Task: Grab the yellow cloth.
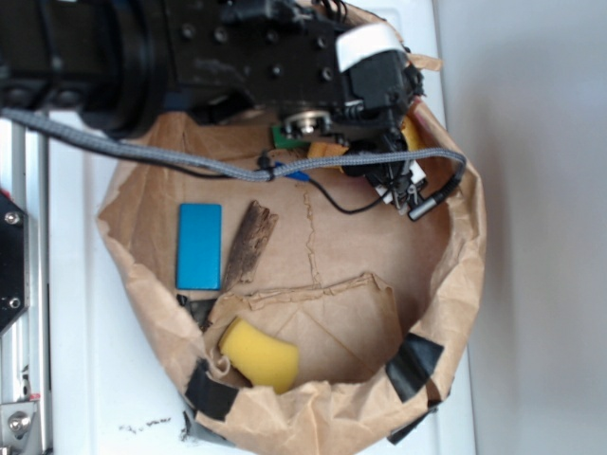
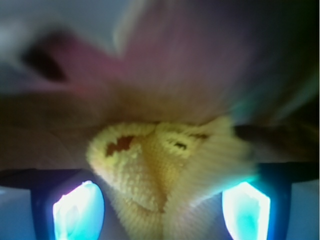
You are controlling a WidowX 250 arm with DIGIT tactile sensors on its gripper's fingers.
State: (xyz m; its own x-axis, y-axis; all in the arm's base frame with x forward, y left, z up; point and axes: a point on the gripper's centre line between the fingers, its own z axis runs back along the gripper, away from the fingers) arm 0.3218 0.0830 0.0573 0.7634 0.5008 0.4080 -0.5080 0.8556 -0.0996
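From my wrist view the yellow cloth (image 2: 165, 180) sits bunched dead between the 2 fingers (image 2: 79, 210) of my pincer (image 2: 162, 207) — closed, gripping it already — so I'd just stay closed.

No readable text, labels, brand marks or nos. anywhere in either view; faint dark specks on the white tabletop (image 1: 71, 398), far from the claw, are illegible.

The bag (image 1: 455, 284) lies on the table (image 1: 85, 379). In it, the block (image 1: 198, 245) is at nine o'clock, with the bark (image 1: 249, 245) just right of it. The sponge (image 1: 258, 354) is at six. The cloth (image 2: 165, 175) sits between the fingers (image 2: 77, 210) at one o'clock.
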